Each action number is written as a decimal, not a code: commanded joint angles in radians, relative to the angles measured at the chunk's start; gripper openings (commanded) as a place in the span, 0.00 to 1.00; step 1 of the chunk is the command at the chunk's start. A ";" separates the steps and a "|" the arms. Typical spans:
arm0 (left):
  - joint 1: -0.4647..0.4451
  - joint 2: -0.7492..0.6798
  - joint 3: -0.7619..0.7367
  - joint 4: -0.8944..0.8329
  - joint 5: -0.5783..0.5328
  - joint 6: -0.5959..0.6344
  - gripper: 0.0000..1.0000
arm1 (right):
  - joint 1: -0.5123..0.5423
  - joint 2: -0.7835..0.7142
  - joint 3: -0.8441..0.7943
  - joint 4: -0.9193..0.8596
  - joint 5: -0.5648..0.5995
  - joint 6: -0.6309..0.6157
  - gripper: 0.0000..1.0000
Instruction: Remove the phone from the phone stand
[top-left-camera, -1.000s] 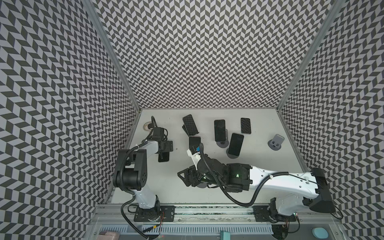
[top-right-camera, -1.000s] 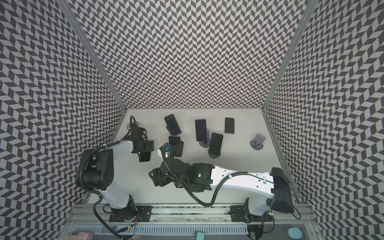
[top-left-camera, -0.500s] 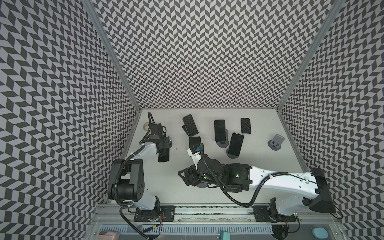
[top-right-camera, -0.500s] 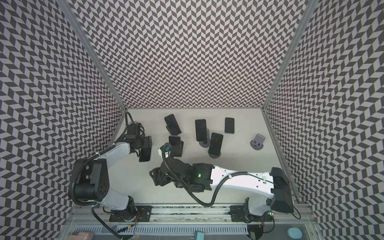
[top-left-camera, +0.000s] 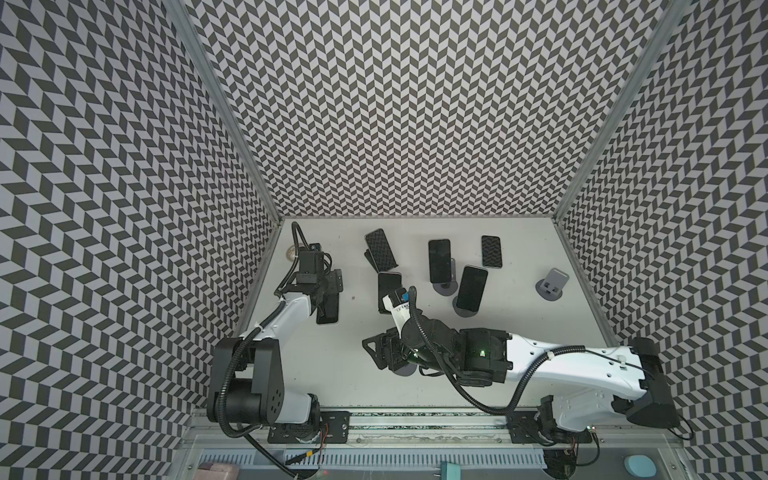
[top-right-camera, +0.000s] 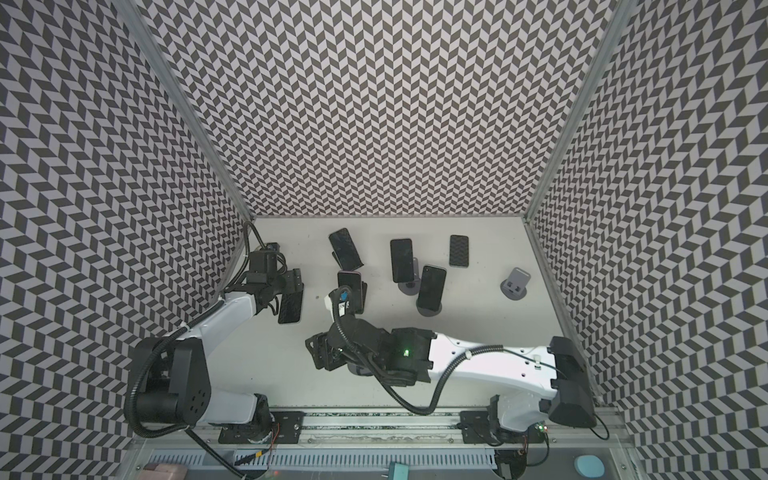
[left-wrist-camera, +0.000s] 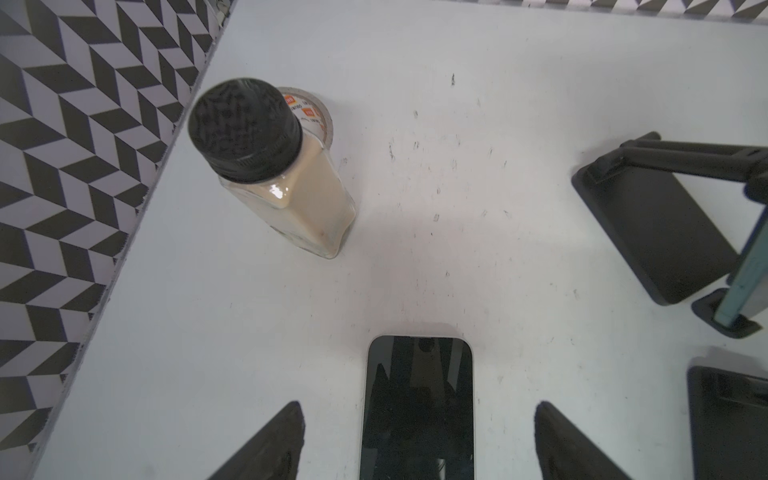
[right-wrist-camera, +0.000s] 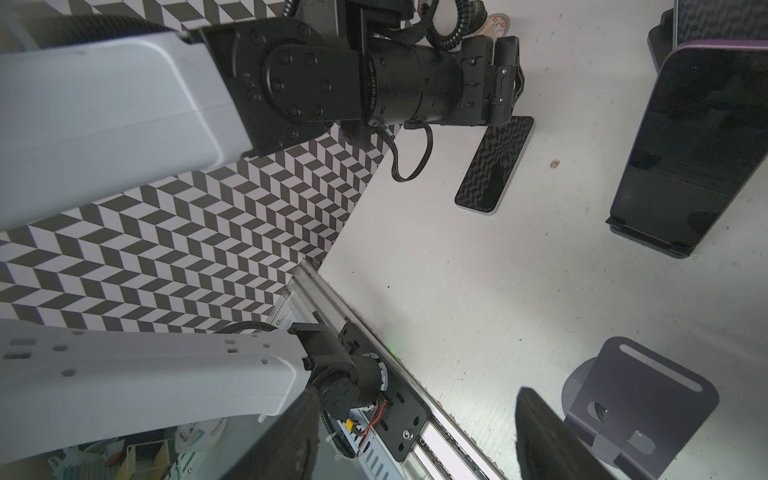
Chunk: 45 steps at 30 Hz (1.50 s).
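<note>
Two low reaches: left gripper (left-wrist-camera: 419, 405) is straddling a flat phone (top-left-camera: 327, 309), spread, not gripping. Right gripper (right-wrist-camera: 415, 397) is reaching to centre, gaping empty beside a grey stand (right-wrist-camera: 648, 399).

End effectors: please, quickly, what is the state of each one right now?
Left end effector: open, straddling the flat phone, not gripping it.
Right end effector: open, holding nothing.

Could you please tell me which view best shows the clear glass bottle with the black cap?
The left wrist view: the black-capped clear glass bottle stands whole there. In both top views the left arm seems to hide it; the right wrist view misses it.
</note>
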 joint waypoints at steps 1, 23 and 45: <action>-0.004 -0.044 -0.016 0.050 -0.012 -0.018 0.87 | 0.010 -0.042 -0.015 0.031 0.033 0.038 0.73; -0.003 -0.189 -0.063 0.129 -0.009 -0.037 0.86 | 0.020 -0.122 -0.076 -0.044 0.144 0.114 0.72; -0.044 -0.286 -0.072 0.138 0.017 -0.025 0.86 | 0.021 -0.198 -0.130 -0.090 0.266 0.134 0.73</action>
